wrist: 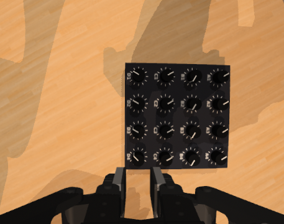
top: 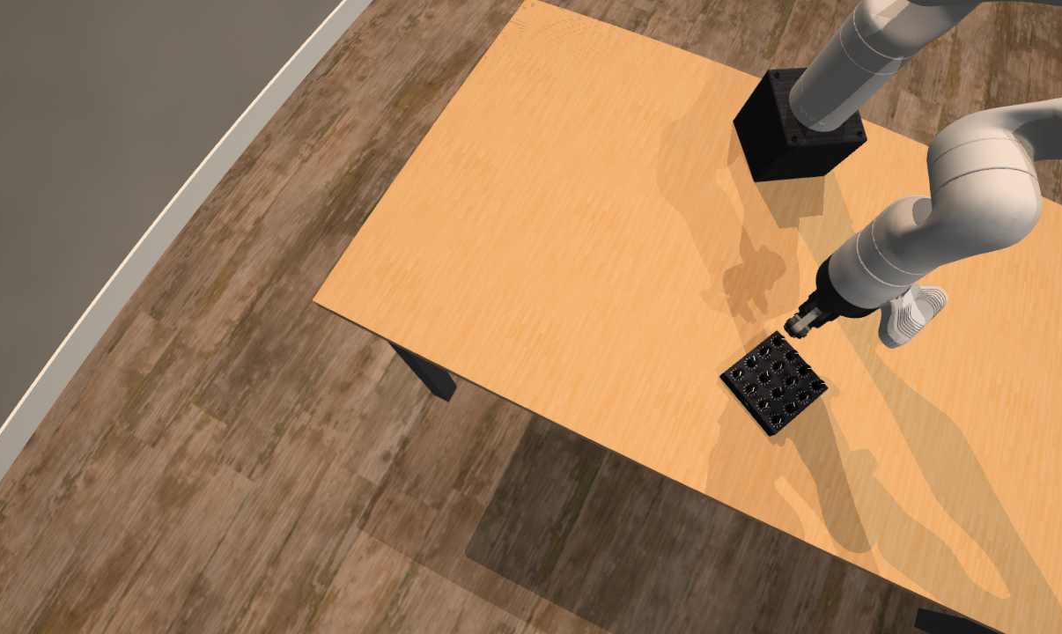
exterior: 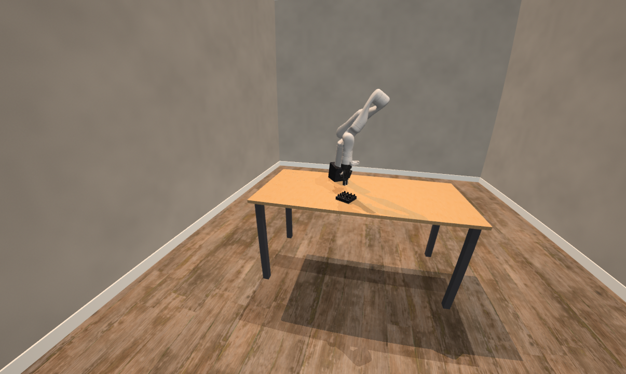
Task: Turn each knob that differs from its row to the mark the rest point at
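Observation:
The black knob box [top: 772,381] [exterior: 345,197] [wrist: 176,115] stands flat on the wooden table [top: 558,236] near its front edge. In the wrist view it shows sixteen knobs, with column D at the left and column A at the right. Knobs numbered 4 lie nearest my fingers. Knob D4 [wrist: 137,158] has a white line that looks steeper than those of D1 to D3. My gripper [wrist: 138,179] [top: 796,325] [exterior: 346,182] hovers above the table just off the box's edge by D4 and C4 [wrist: 165,157]. Its fingers stand a narrow gap apart with nothing between them.
The arm's black base block [top: 794,126] [exterior: 336,172] stands on the table behind the box. The table's edge runs close to the box in the top view. Arm shadows cross the table top.

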Robot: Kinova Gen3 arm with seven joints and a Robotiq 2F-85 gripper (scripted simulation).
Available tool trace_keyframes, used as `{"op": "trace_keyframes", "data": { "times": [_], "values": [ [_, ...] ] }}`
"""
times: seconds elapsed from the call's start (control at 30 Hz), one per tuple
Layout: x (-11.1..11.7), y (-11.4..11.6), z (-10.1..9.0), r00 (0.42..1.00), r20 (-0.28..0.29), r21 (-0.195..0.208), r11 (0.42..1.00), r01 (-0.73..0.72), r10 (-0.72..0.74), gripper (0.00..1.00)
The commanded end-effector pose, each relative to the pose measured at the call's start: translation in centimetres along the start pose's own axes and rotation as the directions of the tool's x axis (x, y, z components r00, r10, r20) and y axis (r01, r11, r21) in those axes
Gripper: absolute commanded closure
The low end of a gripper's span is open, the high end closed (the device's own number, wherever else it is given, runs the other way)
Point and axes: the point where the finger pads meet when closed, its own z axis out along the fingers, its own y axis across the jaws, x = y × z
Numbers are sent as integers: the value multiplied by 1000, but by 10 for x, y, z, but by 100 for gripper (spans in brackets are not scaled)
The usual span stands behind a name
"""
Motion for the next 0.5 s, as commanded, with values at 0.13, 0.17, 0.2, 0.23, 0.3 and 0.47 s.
{"op": "trace_keyframes", "data": {
  "times": [0.13,0.17,0.2,0.23,0.3,0.47],
  "values": [
    [1,0,-1,998,0,0,998,-56,56,81],
    [1,0,-1,998,0,0,998,-67,67,81],
    [1,0,-1,997,0,0,997,-78,78,81],
    [1,0,-1,996,0,0,996,-87,87,81],
    [1,0,-2,995,0,0,995,-103,103,81],
    [1,0,-2,992,-1,0,992,-126,126,81]
  ]
}}
